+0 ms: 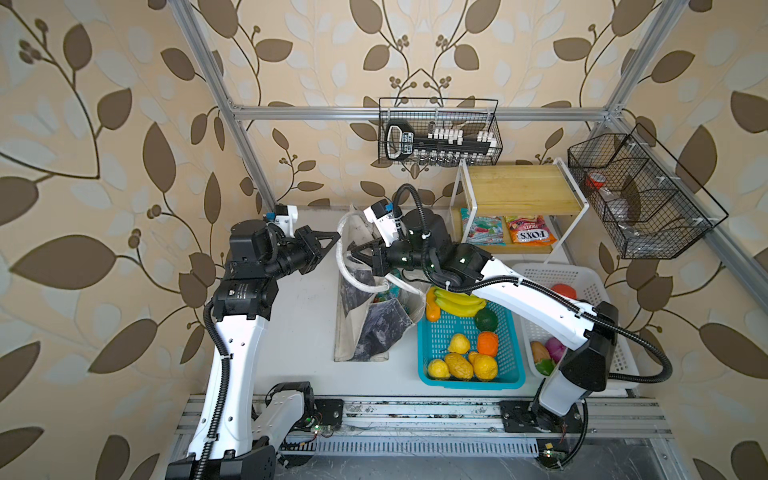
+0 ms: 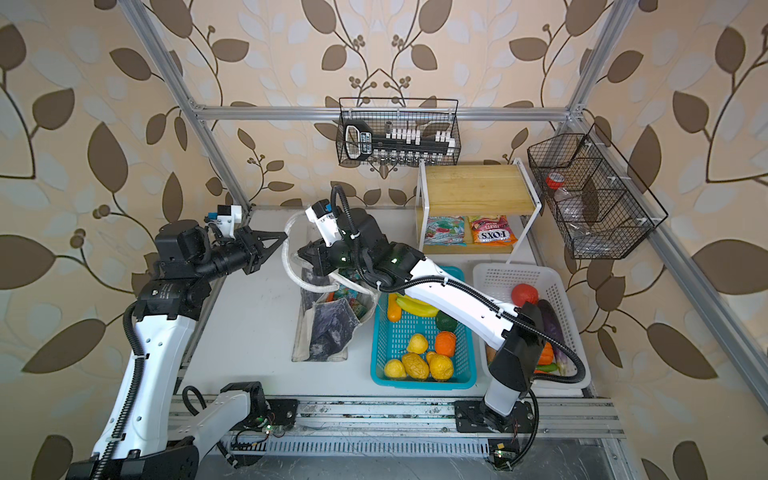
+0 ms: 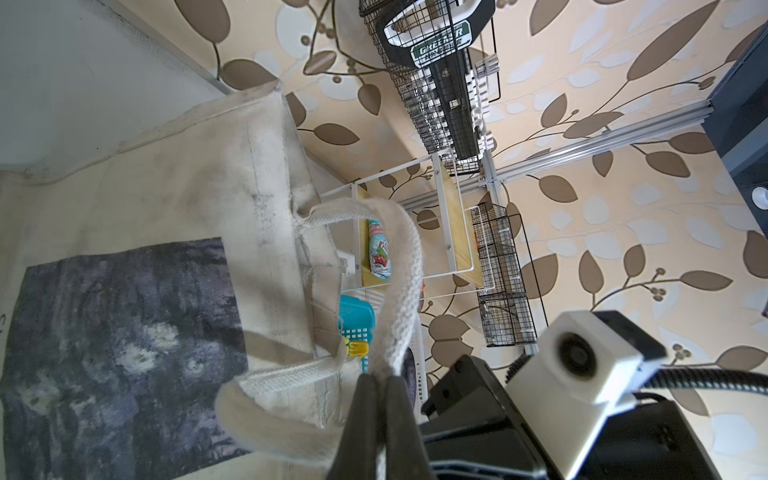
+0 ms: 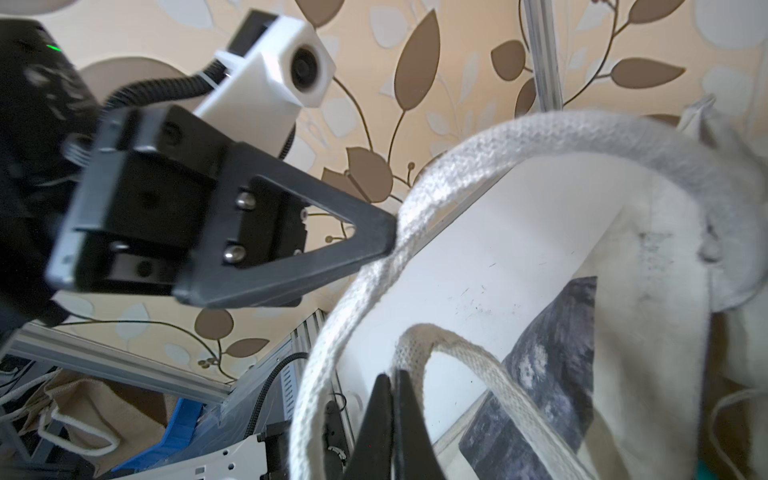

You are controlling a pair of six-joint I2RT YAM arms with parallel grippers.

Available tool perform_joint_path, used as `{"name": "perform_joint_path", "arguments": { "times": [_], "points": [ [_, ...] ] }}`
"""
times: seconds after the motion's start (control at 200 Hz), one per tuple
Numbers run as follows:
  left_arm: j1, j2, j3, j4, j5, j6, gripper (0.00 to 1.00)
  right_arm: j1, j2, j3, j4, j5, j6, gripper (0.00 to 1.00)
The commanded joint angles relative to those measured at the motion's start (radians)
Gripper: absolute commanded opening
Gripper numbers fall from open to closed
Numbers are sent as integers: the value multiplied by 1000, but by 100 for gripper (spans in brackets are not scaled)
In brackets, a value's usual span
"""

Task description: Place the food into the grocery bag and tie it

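The grocery bag (image 1: 353,340) lies on the table, off-white canvas with a dark marbled print (image 2: 328,328). Its mouth is raised, and colourful packets (image 1: 380,297) show inside. My left gripper (image 1: 337,236) is shut on one thick white handle (image 3: 401,286), pinched between the fingertips (image 3: 368,399). My right gripper (image 1: 352,251) faces it a short way off and is shut on the other handle (image 4: 453,353). A banana bunch (image 1: 457,305), an orange (image 1: 487,343) and a carrot (image 1: 433,311) lie in the blue basket (image 1: 469,384). Two snack packets (image 1: 484,228) lie under the shelf.
A white basket (image 1: 552,274) with more toy vegetables stands right of the blue one, partly under my right arm. The wooden-topped white shelf (image 1: 519,189) stands at the back right. Black wire baskets (image 1: 440,133) hang on the back and right frame rails.
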Motion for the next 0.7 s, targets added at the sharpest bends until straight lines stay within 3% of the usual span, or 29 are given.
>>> {"name": "perform_joint_path", "arguments": {
  "times": [0.0,0.165,0.36,0.52,0.55,0.58,0.655,0.695],
  "points": [
    [-8,-33,-8,37,36,22,0,10,17,-14,108,-52,38,0],
    [-8,-20,-68,32,8,47,0,14,32,-60,166,-69,48,0],
    [-9,-30,-97,54,-1,75,44,12,59,-71,182,-95,56,0],
    [-8,-22,-146,90,-60,82,50,-12,71,-111,173,-116,52,0],
    [-8,-2,-157,101,-33,79,46,-20,57,-143,181,-115,57,0],
    [-8,18,-160,102,-3,90,30,-28,31,-170,188,-111,51,0],
    [-9,40,-172,104,39,84,24,-49,-16,-160,136,-88,13,0],
    [-8,33,-177,109,20,84,13,-60,-26,-118,85,-88,-5,0]
  ]
}}
